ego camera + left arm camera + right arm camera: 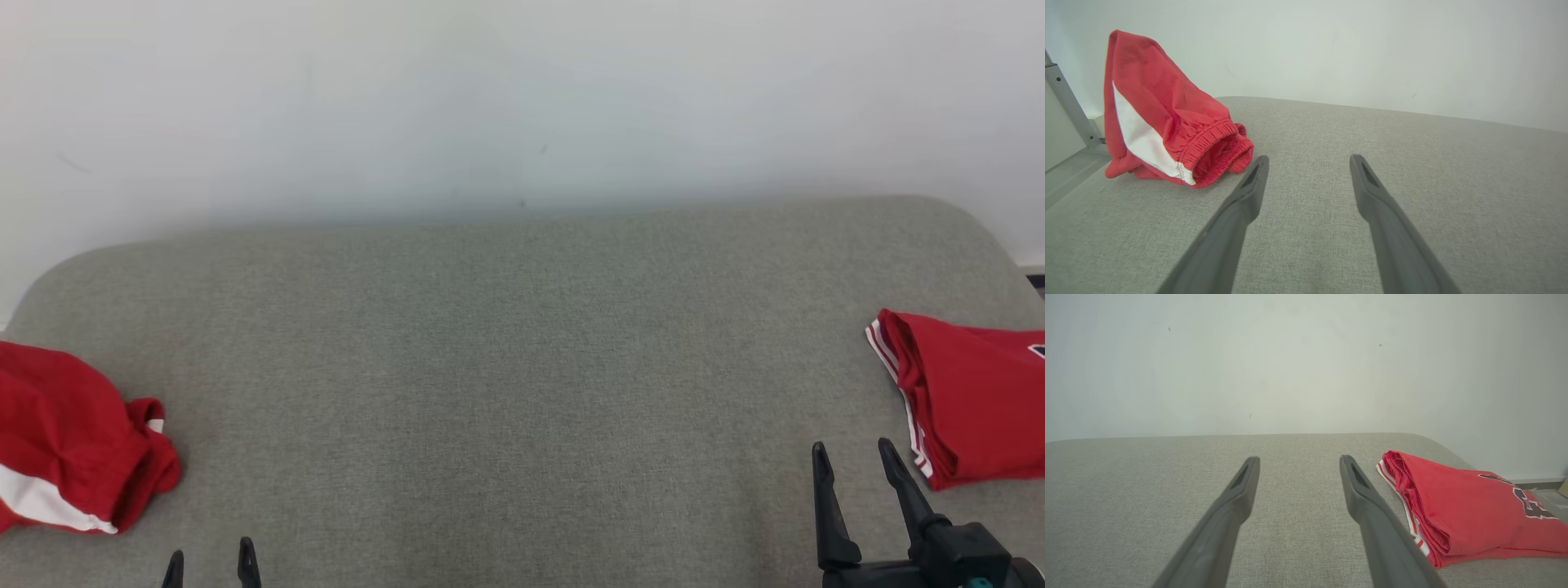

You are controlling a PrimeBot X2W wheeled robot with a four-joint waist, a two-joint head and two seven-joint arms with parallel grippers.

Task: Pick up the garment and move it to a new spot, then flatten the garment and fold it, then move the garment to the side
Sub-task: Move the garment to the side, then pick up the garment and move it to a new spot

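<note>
Both grippers empty, fingers spread wide; crumpled red garment [69,437] lies at the lower left of the head view

The heap sits on the grey table [522,343] and runs off the frame's left edge. It is just up and to the left of the left gripper [210,551], whose tips hang near it without touching. In the left wrist view its long axis slants from upper left down to the elastic waistband [1216,141], which opens close beside the left-hand fingertip. The right gripper [852,446] is far across at the lower right, next to a folded red garment [971,392] that looks already dealt with. So the left arm is likely the nearer one for the pick, swinging left towards the waistband end
</note>
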